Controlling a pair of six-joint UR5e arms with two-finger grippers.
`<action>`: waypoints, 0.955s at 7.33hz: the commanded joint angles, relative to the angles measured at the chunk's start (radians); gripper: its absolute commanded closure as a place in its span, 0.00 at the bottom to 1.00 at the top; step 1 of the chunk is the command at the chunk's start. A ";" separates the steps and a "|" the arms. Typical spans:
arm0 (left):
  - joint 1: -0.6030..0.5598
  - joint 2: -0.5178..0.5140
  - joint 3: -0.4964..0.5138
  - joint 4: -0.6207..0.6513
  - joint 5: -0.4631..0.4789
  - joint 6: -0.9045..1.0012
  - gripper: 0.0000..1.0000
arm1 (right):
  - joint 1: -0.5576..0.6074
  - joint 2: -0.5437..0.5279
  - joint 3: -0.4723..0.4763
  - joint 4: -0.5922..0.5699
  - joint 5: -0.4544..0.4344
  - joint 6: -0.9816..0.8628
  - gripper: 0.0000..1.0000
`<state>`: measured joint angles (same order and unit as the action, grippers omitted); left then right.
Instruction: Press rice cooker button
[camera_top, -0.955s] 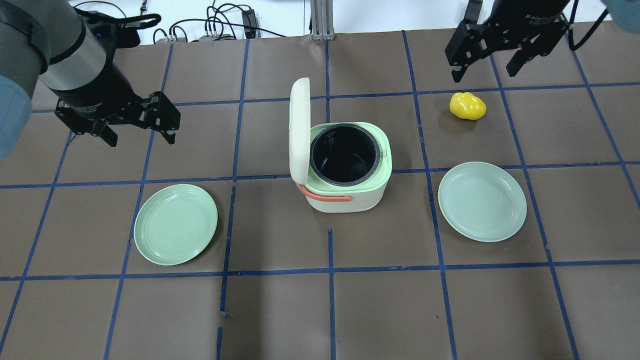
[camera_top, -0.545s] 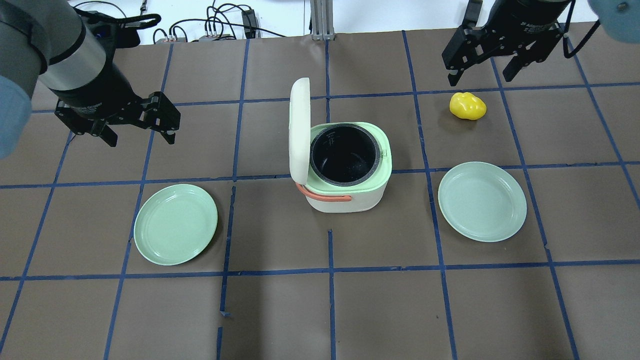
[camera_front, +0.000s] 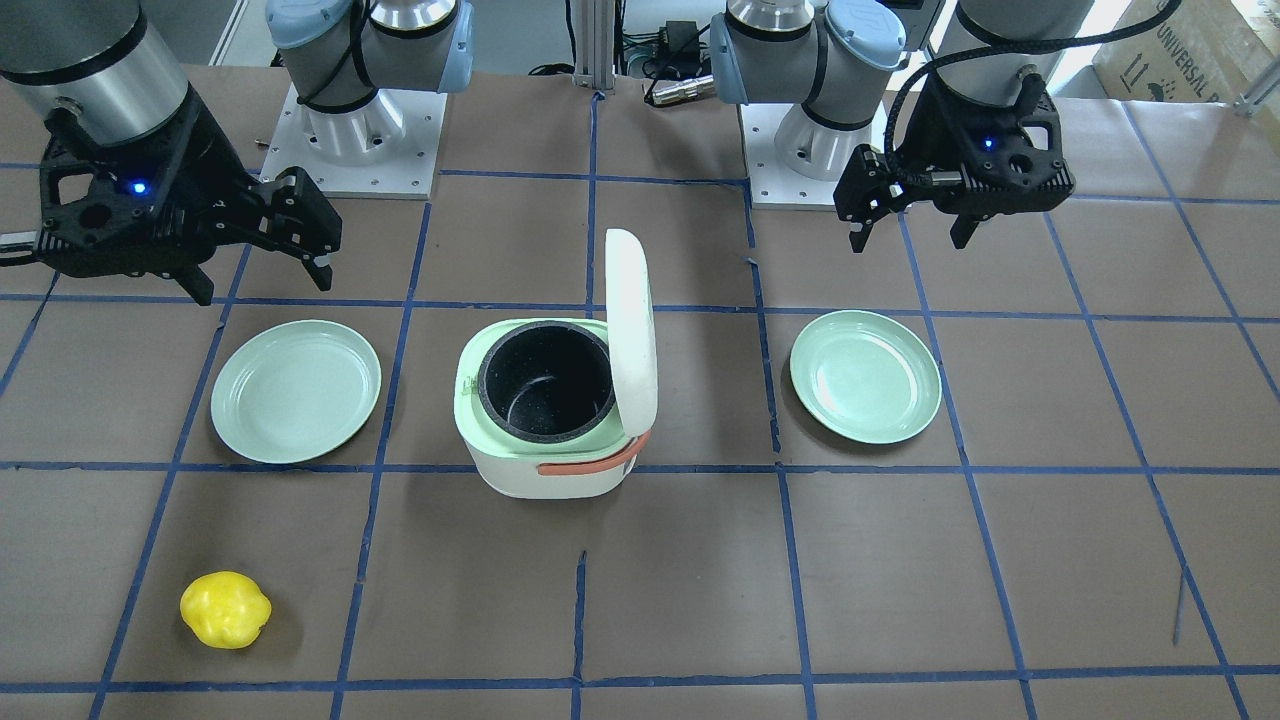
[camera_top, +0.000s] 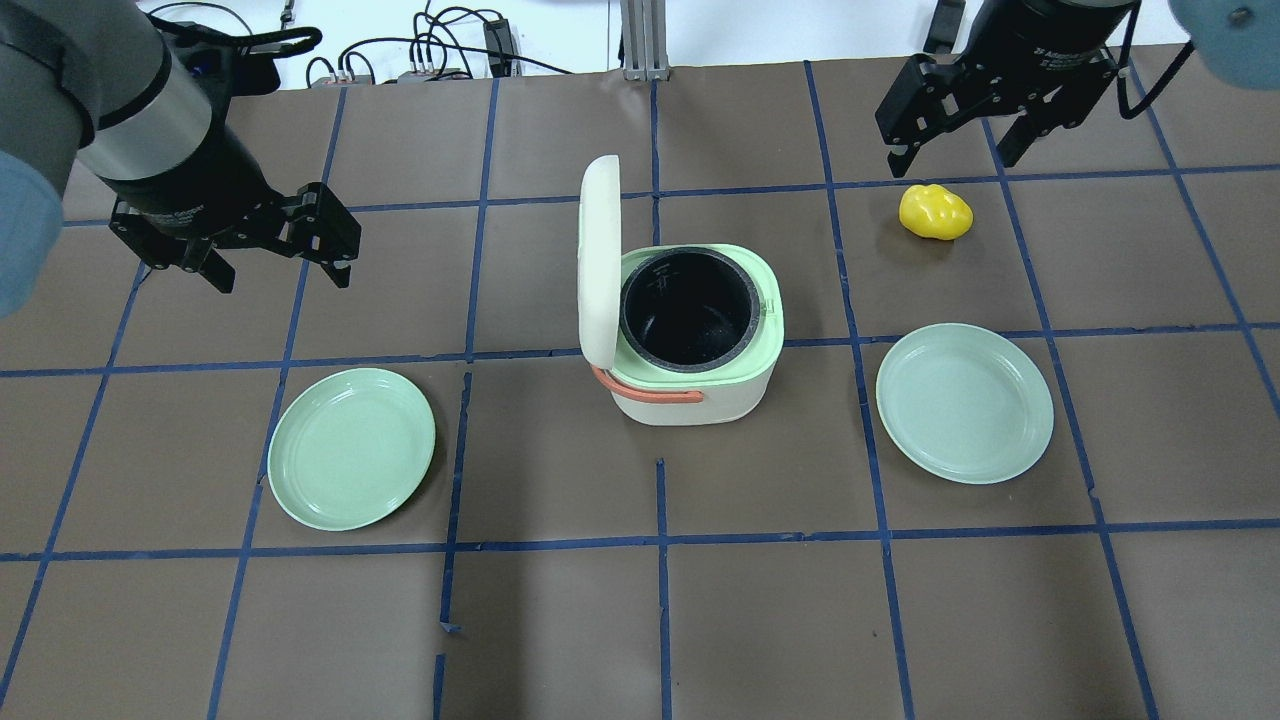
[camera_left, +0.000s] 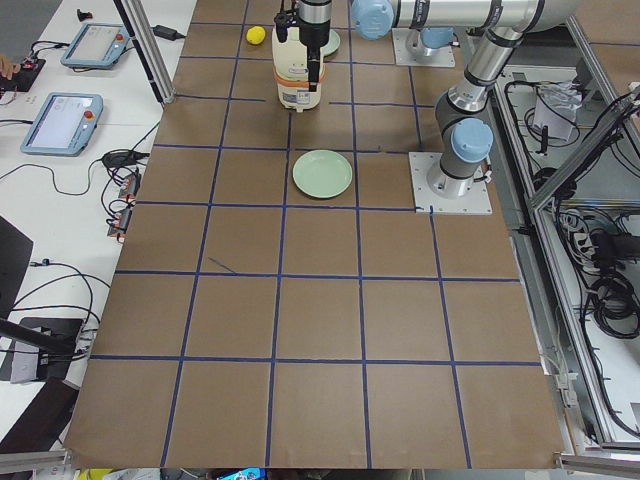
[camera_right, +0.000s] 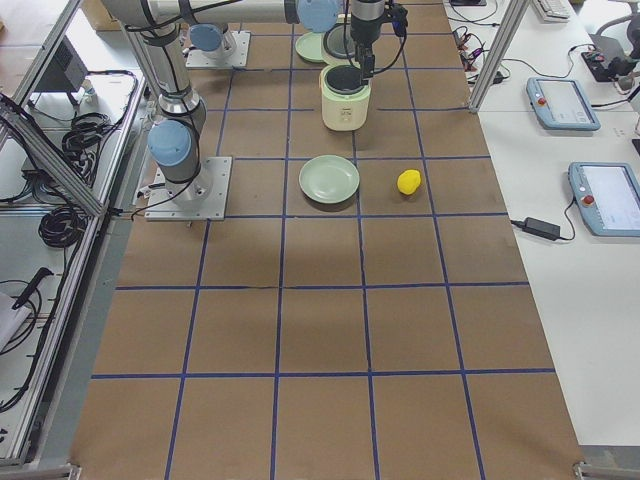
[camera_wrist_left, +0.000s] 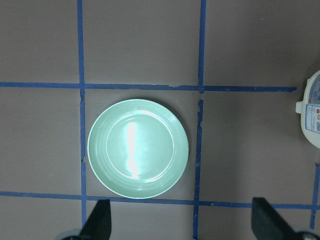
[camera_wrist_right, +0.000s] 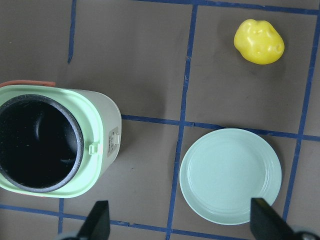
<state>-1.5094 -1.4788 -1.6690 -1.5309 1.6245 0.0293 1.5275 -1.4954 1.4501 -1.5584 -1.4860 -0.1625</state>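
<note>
The rice cooker (camera_top: 700, 345) stands mid-table, white body, green rim, orange handle, black inner pot. Its lid (camera_top: 600, 265) stands open and upright on the robot's left side. It also shows in the front view (camera_front: 545, 420) and the right wrist view (camera_wrist_right: 50, 145), where a small green tab (camera_wrist_right: 92, 148) sits on the rim. My left gripper (camera_top: 280, 250) is open and empty, well left of the cooker. My right gripper (camera_top: 950, 150) is open and empty, far right of it, high over the table near the right plate.
A green plate (camera_top: 352, 448) lies left of the cooker and shows under the left wrist camera (camera_wrist_left: 138, 148). A second plate (camera_top: 965, 402) lies on the right, also in the right wrist view (camera_wrist_right: 230, 175). Cables run along the far table edge.
My right gripper has drifted slightly left, still open. The left arm, cooker, plates and yellow object have not moved.
</note>
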 joint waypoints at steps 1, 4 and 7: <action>0.000 0.000 0.000 0.000 0.000 0.000 0.00 | 0.028 -0.023 0.010 -0.006 0.003 0.001 0.00; 0.000 0.000 0.000 0.000 0.000 0.000 0.00 | 0.011 -0.055 0.090 -0.045 0.009 0.000 0.00; 0.000 0.000 0.000 0.000 0.000 0.000 0.00 | 0.003 -0.059 0.087 -0.038 0.009 -0.002 0.00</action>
<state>-1.5094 -1.4788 -1.6690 -1.5310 1.6245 0.0291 1.5321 -1.5530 1.5375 -1.5973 -1.4772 -0.1635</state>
